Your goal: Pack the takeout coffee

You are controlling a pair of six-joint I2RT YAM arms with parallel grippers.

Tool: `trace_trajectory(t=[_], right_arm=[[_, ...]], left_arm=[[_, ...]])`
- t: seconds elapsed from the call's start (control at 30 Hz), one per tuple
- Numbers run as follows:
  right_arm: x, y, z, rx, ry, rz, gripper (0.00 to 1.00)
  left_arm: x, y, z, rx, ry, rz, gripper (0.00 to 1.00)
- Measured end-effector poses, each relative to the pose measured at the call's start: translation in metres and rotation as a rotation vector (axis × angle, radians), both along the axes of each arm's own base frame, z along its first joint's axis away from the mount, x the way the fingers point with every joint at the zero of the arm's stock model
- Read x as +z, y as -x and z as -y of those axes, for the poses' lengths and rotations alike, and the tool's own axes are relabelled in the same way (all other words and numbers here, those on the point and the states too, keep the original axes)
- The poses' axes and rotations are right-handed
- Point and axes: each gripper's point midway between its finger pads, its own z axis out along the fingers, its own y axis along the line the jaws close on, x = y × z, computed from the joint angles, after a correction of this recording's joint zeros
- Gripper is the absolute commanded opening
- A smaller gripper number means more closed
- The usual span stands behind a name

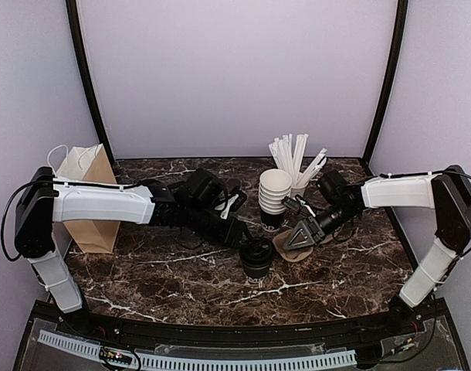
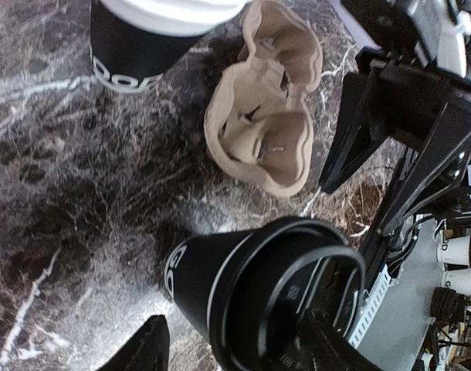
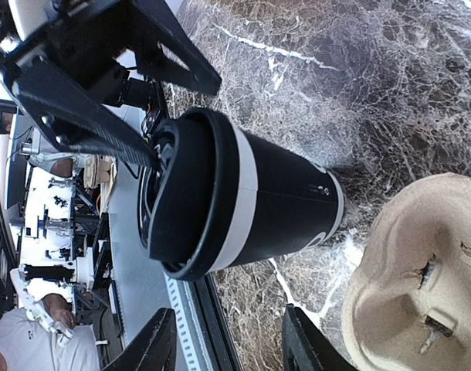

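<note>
The takeout coffee (image 1: 256, 257), a small black cup with a black lid, stands upright on the marble table (image 1: 143, 270) near the middle front. My left gripper (image 1: 243, 238) is open at the cup. In the left wrist view the cup (image 2: 243, 286) lies between the fingers of the gripper (image 2: 235, 349). One finger (image 2: 328, 348) is over the lid and the other (image 2: 139, 352) is clear of the cup's wall. My right gripper (image 1: 301, 233) is open and empty, above a tan cardboard cup carrier (image 1: 291, 249). The right wrist view shows the cup (image 3: 243, 201) ahead of that gripper (image 3: 232, 344).
A brown paper bag (image 1: 89, 197) stands at the left edge. A pile of lidless black and white cups (image 1: 274, 193) and a white cup of straws (image 1: 293, 158) stand behind the carrier (image 2: 266, 131). The carrier (image 3: 421, 278) lies just right of the coffee.
</note>
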Motion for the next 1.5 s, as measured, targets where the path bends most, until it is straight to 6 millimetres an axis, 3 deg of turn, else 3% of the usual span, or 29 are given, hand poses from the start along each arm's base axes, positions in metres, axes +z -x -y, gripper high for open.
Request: trace_trajectory(t=[0.07,0.43,1.03,1.5], right_arm=[[0.0,-0.001,-0.003,0.005,0.001,-0.006,0.48],[-0.008,0.007,-0.023,0.064,0.001,-0.064,0.43],[-0.026,0.005,-0.022,0.022,0.111,-0.129,0.39],[-0.005,0.003,-0.019,0.078,0.102,0.071,0.46]], left_arm=[[-0.009,0.006,-0.001,0.001,0.006,-0.036,0.61],[-0.011,0.012,0.006,0.001,0.047,-0.08,0.6],[-0.027,0.017,0.003,0.054,0.081,-0.148,0.58],[-0.014,0.011,0.006,0.011,0.089,-0.055,0.61]])
